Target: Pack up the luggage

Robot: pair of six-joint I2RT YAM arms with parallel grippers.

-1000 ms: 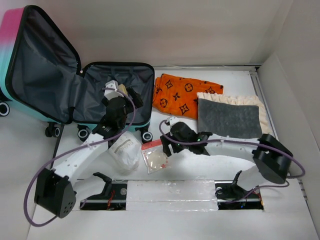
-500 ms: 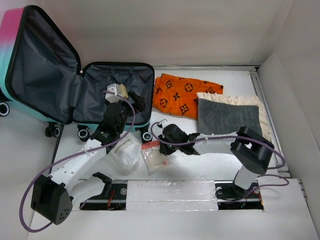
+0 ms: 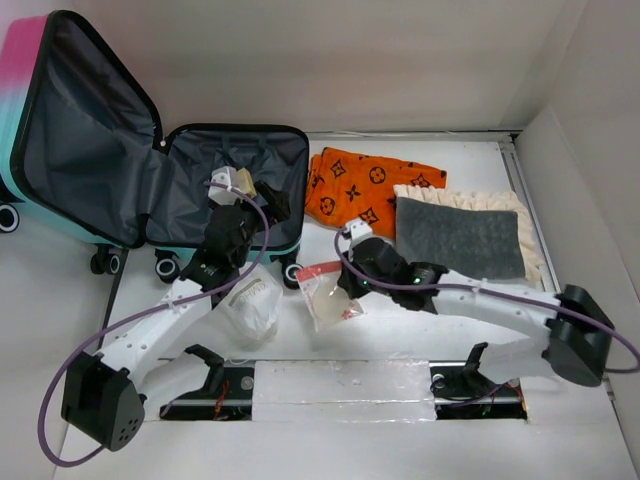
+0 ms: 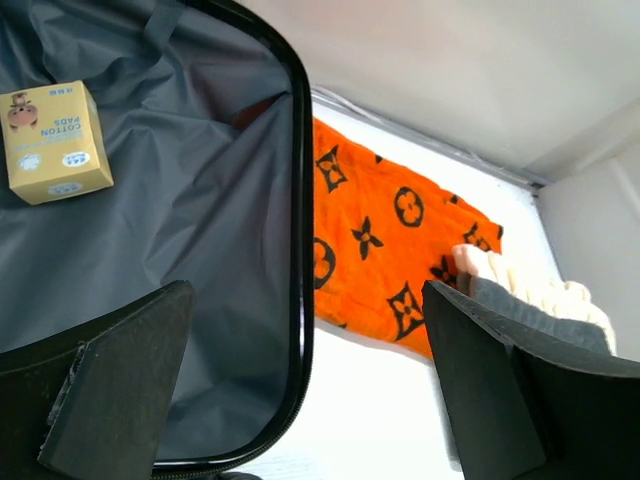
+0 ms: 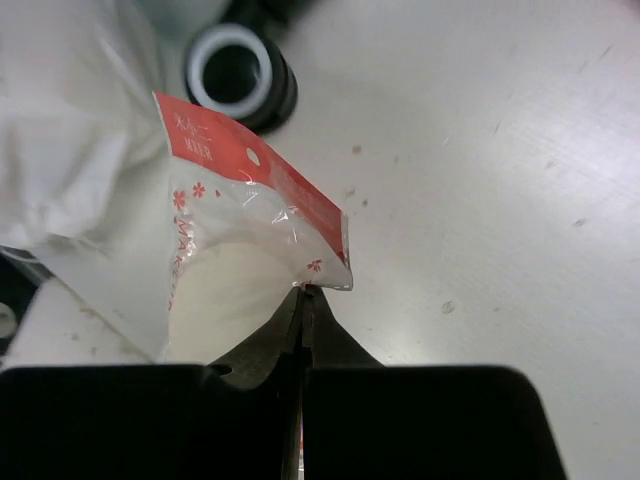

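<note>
The luggage (image 3: 190,200) lies open at the back left, its lid propped upright and the dark grey lining (image 4: 170,230) showing. A yellow cotton-pads box (image 4: 55,143) rests inside the base. My left gripper (image 3: 258,200) hovers open over the base's right rim (image 4: 300,250), with nothing between its fingers (image 4: 110,400). My right gripper (image 5: 305,295) is shut on the corner of a clear packet with a red header (image 5: 250,240), which holds white pads. In the top view the packet (image 3: 322,295) hangs just left of the right gripper (image 3: 345,287), in front of the suitcase.
A white plastic bag (image 3: 250,305) lies left of the packet. An orange patterned cloth (image 3: 370,190) and a grey towel on a cream one (image 3: 460,235) lie to the right of the suitcase. A suitcase wheel (image 5: 240,80) stands close beyond the packet.
My right gripper has shut on the packet's corner and drawn it slightly right and up, its arm stretching out. The left gripper has hardly moved.
</note>
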